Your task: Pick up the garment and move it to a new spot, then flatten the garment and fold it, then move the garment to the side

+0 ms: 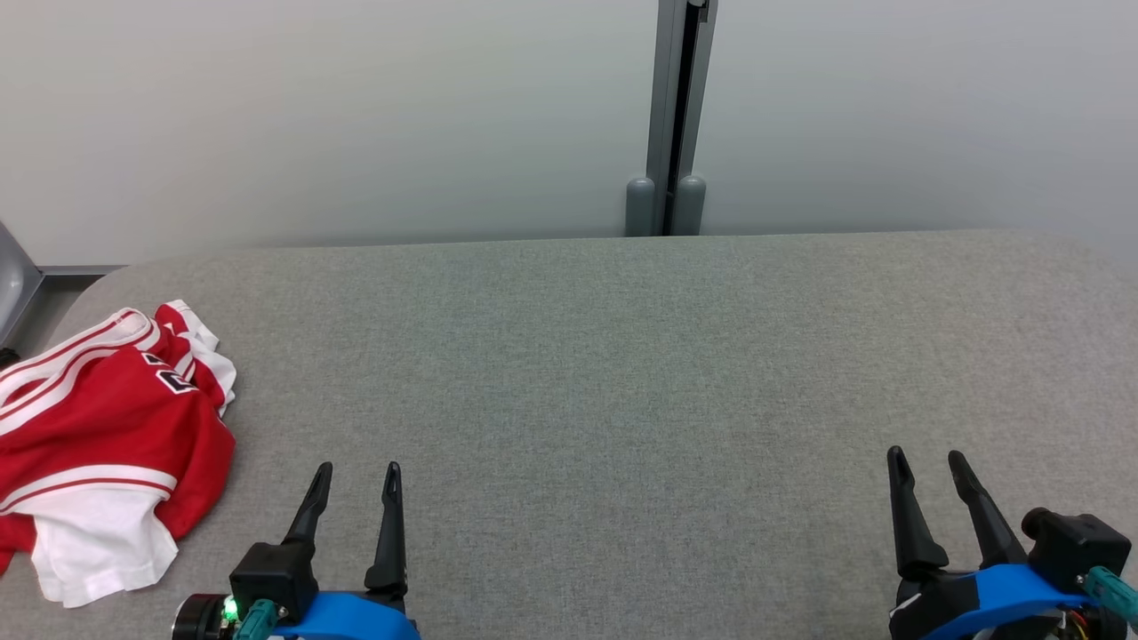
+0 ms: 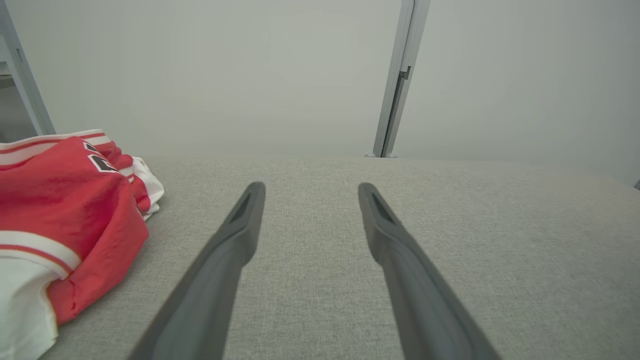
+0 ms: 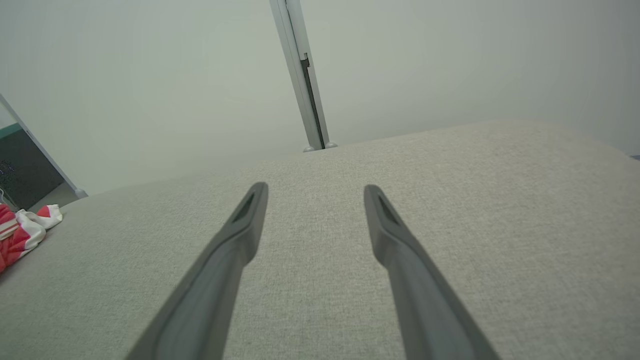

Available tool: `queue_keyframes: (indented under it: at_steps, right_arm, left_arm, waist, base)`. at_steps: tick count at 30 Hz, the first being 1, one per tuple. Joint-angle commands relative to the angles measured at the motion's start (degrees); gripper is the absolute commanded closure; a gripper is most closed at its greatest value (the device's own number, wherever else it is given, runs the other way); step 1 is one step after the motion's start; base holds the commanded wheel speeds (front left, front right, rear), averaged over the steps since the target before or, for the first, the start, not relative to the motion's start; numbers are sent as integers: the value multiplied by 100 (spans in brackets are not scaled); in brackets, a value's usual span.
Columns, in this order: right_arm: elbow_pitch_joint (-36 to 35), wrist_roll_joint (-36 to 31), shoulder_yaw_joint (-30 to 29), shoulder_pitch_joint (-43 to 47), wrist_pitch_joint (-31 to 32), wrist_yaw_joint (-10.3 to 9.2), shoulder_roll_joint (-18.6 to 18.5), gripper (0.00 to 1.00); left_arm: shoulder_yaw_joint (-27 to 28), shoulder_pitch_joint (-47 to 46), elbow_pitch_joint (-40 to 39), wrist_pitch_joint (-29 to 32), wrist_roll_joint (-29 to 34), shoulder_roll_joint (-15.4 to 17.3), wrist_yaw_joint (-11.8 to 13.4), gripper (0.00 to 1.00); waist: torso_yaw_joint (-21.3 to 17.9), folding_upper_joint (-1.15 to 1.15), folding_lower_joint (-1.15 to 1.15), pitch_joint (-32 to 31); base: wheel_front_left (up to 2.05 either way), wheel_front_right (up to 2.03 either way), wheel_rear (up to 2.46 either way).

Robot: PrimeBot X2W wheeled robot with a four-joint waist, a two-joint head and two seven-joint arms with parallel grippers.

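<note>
Grey woven fabric covers the one broad table [image 1: 622, 373] that spans the head view, its far edge meeting a pale blank wall [image 1: 356, 116]. One grey metal upright post [image 1: 676, 107] stands against that wall behind the far edge, with two rounded grey caps [image 1: 640, 206] at its foot.

One garment [image 1: 107, 427], a red sports jersey with white stripes, white trim and black-and-white lettering, lies crumpled in a heap far to the left of the post and nearer the robot, on the table's left end. It lies apart from both grippers.

Two grippers are in view, each with two long dark fingers [image 1: 311, 511], four fingers in all.

- The left gripper [image 1: 358, 468] is left of the post and nearer the robot, just right of the garment without touching it. Its fingers are spread with bare fabric between them, holding nothing. One small green light [image 1: 231, 610] glows on its black base, beside a blue wrist housing [image 1: 356, 618].
- The right gripper [image 1: 925, 454] is right of the post and well apart from the garment. Its fingers are likewise spread and empty.

Left wrist view: two fingers reach out over the table, with the post ahead and slightly right and the garment [image 2: 65, 210] at the left.

Right wrist view: the post appears ahead, tilted, and a small part of the garment [image 3: 20, 230] shows at the far left edge.
</note>
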Motion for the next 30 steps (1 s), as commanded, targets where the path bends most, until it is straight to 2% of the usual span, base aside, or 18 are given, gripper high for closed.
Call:
queue_keyframes:
  at_steps: [1,9,30]
  right_arm:
    - [-27,-112,-1,33,-44,13,-42,0]
    - [14,-391,-26,56,-97,13,-44,0]
    - [138,-283,-42,8,-197,9,-42,0]
  left_arm:
    - [-17,38,-30,-51,103,40,45,0]
    - [-68,66,-52,-96,284,72,127,0]
    - [-52,32,-111,-69,34,69,165,0]
  waist:
    - [4,0,0,1]
    - [15,0,0,8]
    - [127,0,0,49]
  base:
    - [0,0,0]
    - [0,0,0]
    - [0,0,0]
